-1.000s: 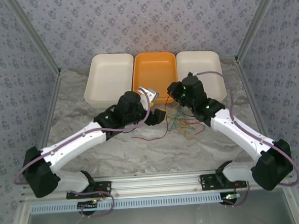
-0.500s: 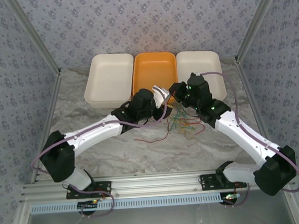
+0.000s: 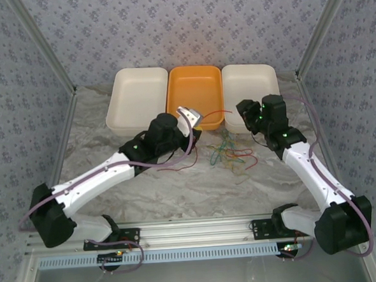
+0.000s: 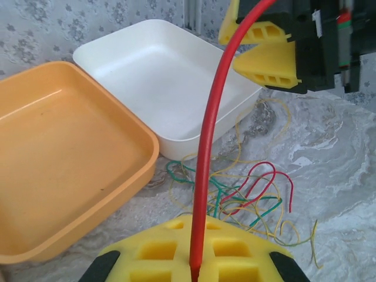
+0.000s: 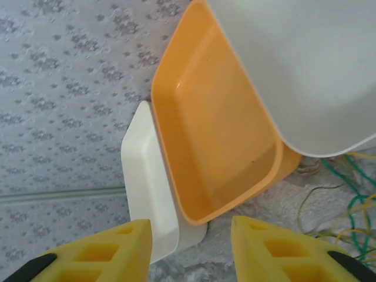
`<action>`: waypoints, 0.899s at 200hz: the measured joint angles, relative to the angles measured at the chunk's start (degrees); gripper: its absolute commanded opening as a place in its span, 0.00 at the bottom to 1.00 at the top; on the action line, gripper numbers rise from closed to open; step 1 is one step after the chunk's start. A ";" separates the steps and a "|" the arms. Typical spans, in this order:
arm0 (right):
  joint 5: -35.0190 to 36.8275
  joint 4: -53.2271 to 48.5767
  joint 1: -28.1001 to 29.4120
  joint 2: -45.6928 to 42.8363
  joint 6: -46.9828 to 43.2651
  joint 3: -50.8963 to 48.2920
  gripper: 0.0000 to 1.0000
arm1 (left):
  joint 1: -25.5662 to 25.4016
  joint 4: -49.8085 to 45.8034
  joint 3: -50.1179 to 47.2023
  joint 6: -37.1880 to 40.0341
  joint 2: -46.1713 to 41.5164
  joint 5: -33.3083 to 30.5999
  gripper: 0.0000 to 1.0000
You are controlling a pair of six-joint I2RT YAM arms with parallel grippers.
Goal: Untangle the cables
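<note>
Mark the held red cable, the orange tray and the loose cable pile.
red cable (image 4: 205, 141), left wrist view, on its upright middle stretch.
orange tray (image 4: 64, 147), left wrist view, on its bare floor.
cable pile (image 3: 229, 155), top external view, on the tangle's centre.

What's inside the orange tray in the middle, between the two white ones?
The orange rectangular plastic tray holds nothing: both wrist views show its floor bare. From above, the left gripper, shut on a thin red cable, covers part of its near edge.
</note>
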 measured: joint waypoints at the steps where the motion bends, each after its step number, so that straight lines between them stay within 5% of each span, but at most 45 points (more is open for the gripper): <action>1: -0.07 0.00 -0.09 0.02 0.04 -0.04 0.49 | 0.02 -0.11 0.00 0.07 -0.11 0.00 0.00; 29: -2.12 0.09 -1.22 -0.04 0.96 -0.92 0.57 | 2.40 -3.54 0.00 -0.39 -2.86 -0.26 0.00; 74: -1.81 -0.70 1.88 -2.49 -1.03 -2.43 0.57 | 13.42 -9.60 2.64 -4.59 -5.51 -0.28 0.00; 138: 4.94 -2.32 17.99 -6.71 -7.56 -7.10 0.56 | 35.93 -7.26 13.44 -14.29 -7.45 1.40 0.00; 180: 9.55 -3.26 28.28 -6.78 -8.66 -9.31 0.55 | 46.10 5.86 14.88 -23.10 -2.32 1.31 0.00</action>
